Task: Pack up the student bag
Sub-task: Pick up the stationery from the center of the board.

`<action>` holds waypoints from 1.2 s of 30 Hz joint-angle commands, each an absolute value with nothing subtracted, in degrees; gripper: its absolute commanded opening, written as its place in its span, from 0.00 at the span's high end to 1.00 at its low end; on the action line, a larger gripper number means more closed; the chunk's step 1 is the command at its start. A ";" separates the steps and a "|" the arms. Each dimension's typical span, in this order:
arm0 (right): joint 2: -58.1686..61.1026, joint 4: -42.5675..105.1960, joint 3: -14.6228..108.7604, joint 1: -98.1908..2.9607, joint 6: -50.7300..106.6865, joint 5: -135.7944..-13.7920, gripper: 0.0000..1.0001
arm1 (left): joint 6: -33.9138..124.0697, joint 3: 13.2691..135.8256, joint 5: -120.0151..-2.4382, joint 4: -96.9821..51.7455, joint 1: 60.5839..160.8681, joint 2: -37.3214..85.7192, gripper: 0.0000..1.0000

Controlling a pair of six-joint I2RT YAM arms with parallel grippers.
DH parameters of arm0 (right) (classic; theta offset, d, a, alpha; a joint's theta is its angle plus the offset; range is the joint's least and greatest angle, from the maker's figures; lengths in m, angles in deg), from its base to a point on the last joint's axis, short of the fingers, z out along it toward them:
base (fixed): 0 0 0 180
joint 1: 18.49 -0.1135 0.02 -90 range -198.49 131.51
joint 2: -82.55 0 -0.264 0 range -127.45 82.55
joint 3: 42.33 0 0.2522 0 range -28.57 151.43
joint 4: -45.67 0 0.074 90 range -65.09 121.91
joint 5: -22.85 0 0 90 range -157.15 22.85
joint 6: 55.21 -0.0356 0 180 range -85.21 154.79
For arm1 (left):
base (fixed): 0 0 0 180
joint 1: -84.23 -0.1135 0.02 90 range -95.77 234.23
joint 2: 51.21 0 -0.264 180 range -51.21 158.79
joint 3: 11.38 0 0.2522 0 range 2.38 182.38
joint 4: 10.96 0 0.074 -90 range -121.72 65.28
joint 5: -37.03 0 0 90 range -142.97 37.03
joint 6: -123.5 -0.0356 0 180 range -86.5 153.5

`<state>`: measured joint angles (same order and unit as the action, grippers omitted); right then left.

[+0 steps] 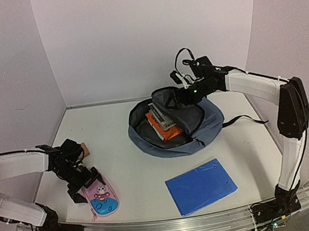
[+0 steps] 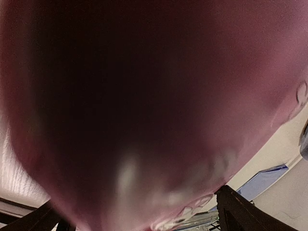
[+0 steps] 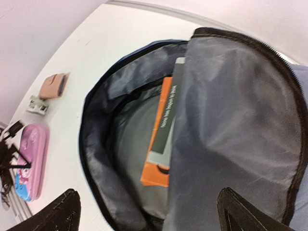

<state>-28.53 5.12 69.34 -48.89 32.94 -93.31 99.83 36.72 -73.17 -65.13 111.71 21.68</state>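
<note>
The bag point(image 1: 212, 122) lies on the table point(image 1: 116, 126), its mouth gaping, directly under the right hand point(image 1: 188, 93). That hand hangs over the bag's far rim, right beside the raised flap. Seen from its own camera, its fingers point(image 3: 60, 211) are spread wide with the flap's grey lining lying between them. I cannot tell whether either finger touches the fabric. Below that hand, inside the bag, are books point(image 1: 166, 126), an orange one against a grey one. The left hand point(image 1: 85, 185) is down low at the far end of a pink case point(image 1: 101, 198). Its camera gives little but a pink blur filling the space between its fingers, which are apart. I cannot make out whether they press on the case. Just beyond the left hand lie a small tan pouch point(image 3: 54, 85) and a small white thing point(image 3: 38, 105), close together. A blue folder point(image 1: 201, 185) lies flat on the near side of the right hand, near the bag but apart from it.
</note>
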 commanded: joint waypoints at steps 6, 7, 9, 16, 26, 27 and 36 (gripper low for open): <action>-23.11 3.26 65.14 -56.10 38.02 -100.57 0.02 | 93.20 53.39 -77.00 -47.22 112.21 41.53 0.06; -23.23 3.26 64.98 -56.64 38.18 -100.94 0.02 | 92.81 54.57 -77.15 -46.52 112.22 42.40 0.09; -23.93 3.17 64.83 -57.46 38.32 -101.28 0.02 | 92.44 55.71 -77.55 -45.10 112.15 44.33 0.20; -26.53 3.09 65.48 -58.13 38.45 -101.19 0.02 | 93.29 54.89 -77.72 -38.34 112.18 47.78 0.55; -27.40 2.75 66.91 -58.13 38.43 -100.66 0.02 | 84.37 55.03 -75.69 -33.57 112.20 48.92 0.27; -27.38 2.69 66.90 -58.13 38.54 -100.64 0.02 | 82.77 54.95 -76.18 -32.10 112.17 49.90 0.27; -26.83 2.59 66.29 -58.13 39.30 -100.78 0.02 | 81.35 53.76 -81.44 -22.86 112.17 52.79 0.56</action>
<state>-27.18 2.62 65.04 -58.28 38.09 -100.69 82.57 54.72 -80.53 -27.13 111.92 52.88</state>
